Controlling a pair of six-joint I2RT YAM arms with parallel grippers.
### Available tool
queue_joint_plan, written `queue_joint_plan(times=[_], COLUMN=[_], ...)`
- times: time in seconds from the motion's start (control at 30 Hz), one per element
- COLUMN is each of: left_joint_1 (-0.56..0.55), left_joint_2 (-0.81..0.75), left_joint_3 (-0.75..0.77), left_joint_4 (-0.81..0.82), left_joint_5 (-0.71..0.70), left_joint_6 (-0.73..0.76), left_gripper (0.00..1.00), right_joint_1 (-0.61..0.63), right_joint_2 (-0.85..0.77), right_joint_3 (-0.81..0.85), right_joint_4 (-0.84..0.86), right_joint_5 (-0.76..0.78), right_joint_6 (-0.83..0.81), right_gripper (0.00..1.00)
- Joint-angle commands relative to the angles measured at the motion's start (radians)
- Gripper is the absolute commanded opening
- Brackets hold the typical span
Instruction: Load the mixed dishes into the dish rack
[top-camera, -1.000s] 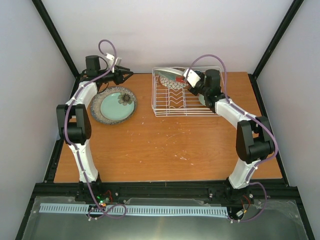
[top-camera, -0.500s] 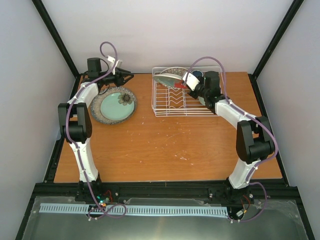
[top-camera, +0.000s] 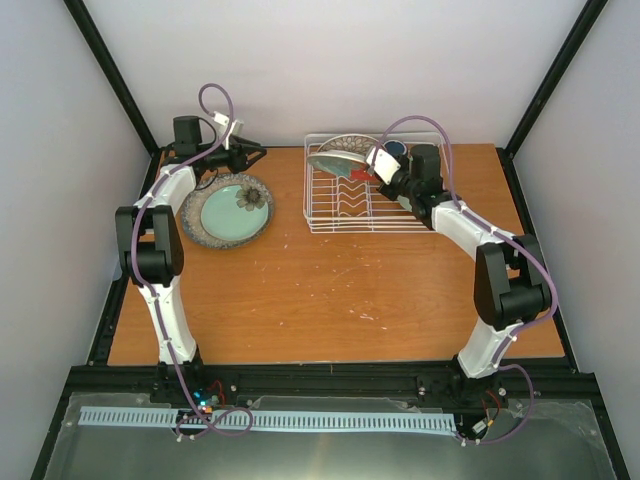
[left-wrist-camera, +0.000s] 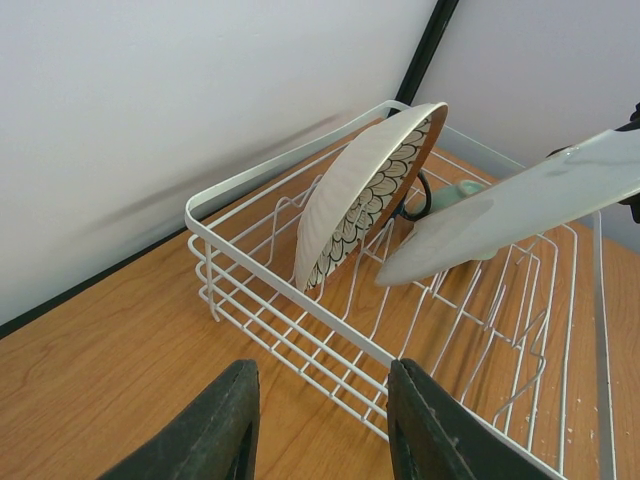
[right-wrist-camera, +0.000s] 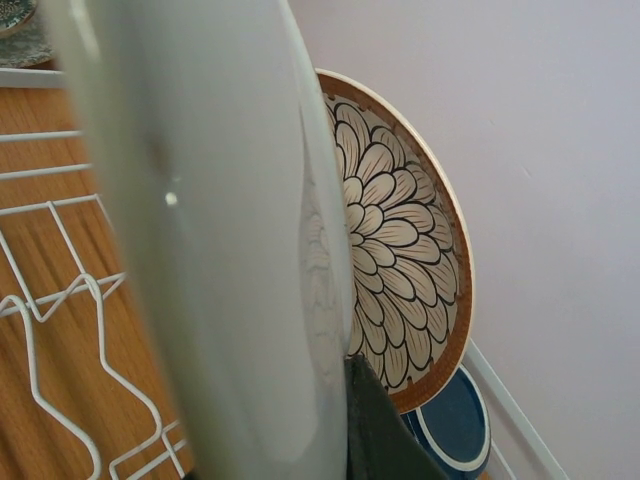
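The white wire dish rack (top-camera: 340, 215) stands at the back, right of centre. The red-rimmed petal-patterned plate (top-camera: 350, 143) leans on edge in it, with the dark blue mug (top-camera: 396, 147) behind it. My right gripper (top-camera: 373, 166) is shut on a pale teal plate (top-camera: 335, 163), held tilted over the rack beside the petal plate (right-wrist-camera: 400, 250). One dark finger (right-wrist-camera: 380, 430) shows against the held plate (right-wrist-camera: 200, 250). My left gripper (left-wrist-camera: 320, 420) is open and empty just outside the rack's left wall (left-wrist-camera: 300, 305). A pale green cup (left-wrist-camera: 465, 188) shows behind the petal plate (left-wrist-camera: 370, 195).
At the back left the large speckled grey-beige plate (top-camera: 200, 232) lies flat with another pale teal plate (top-camera: 222, 212) on it and a small dark patterned piece (top-camera: 250, 198) on top. The back wall is close behind the rack.
The plate in my right gripper has shifted a little nearer and lower over the rack, so the petal plate now shows behind it. My left gripper has barely moved.
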Motion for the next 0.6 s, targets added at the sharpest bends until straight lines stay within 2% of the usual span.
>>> queue_joint_plan(times=[0.0, 0.57], left_joint_1=[0.007, 0.007], left_joint_2=[-0.004, 0.008], left_joint_3=[0.017, 0.019], left_joint_4=[-0.013, -0.017], left_joint_5=[0.017, 0.027], left_joint_6=[0.02, 0.023], left_gripper=[0.37, 0.37], right_joint_1=[0.0, -0.001], right_joint_2=[-0.088, -0.054], right_joint_3=[0.015, 0.0], right_joint_4=[0.154, 0.133], right_joint_5=[-0.034, -0.063], right_joint_6=[0.009, 0.015], right_gripper=[0.03, 0.03])
